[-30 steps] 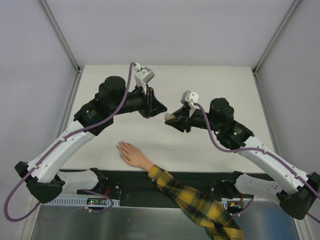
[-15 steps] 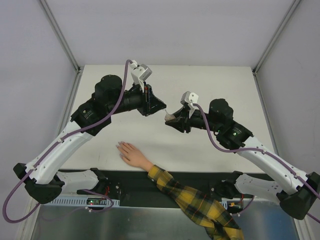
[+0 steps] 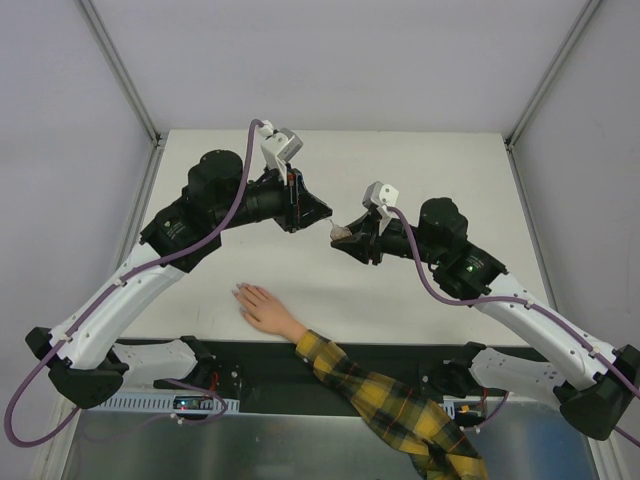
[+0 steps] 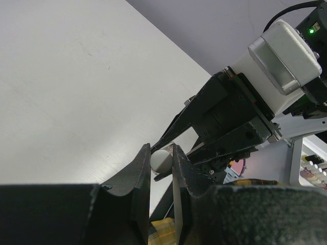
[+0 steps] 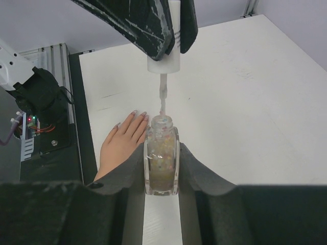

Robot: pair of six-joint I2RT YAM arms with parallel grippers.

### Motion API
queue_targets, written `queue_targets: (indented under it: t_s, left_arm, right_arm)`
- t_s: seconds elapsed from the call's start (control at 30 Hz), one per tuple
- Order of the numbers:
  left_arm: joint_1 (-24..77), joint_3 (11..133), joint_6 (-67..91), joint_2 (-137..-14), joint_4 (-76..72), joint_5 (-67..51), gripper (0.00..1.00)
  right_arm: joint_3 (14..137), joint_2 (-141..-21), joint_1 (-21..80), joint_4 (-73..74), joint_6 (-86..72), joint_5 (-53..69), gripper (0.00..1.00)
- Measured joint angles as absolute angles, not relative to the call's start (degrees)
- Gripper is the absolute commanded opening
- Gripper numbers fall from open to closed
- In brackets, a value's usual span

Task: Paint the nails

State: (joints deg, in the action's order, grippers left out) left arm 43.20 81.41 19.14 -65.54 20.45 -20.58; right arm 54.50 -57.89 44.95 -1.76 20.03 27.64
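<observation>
This is a robotics lab test cell. A plain white worktop [image 3: 430,160] is boxed in by bare grey panels [image 3: 60,200], with aluminium frame posts [image 3: 120,70] rising at 11 and 1 o'clock. Two white-and-black robot arms [image 3: 120,300] are bolted at its 6 o'clock edge, purple cables [image 3: 245,190] looping along them, beside exposed circuit boards [image 3: 190,403] with lit LEDs. A mannequin hand [image 3: 262,308] in a plaid sleeve lies at 7 o'clock.

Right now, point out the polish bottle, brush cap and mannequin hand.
polish bottle [image 5: 162,158]: right wrist view, glass body.
brush cap [image 5: 163,64]: right wrist view, white lower end.
mannequin hand [image 3: 262,308]: top view, back of hand.
</observation>
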Motion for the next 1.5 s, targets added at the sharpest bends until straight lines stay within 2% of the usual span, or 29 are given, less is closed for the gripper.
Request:
queue_targets:
  t_s: [1.5]
  left_arm:
    - [43.2,81.8,20.6,-65.7,20.4,-21.0,0.00]
  right_arm:
    - [54.3,-57.2,44.9,-3.6,20.0,28.8,0.00]
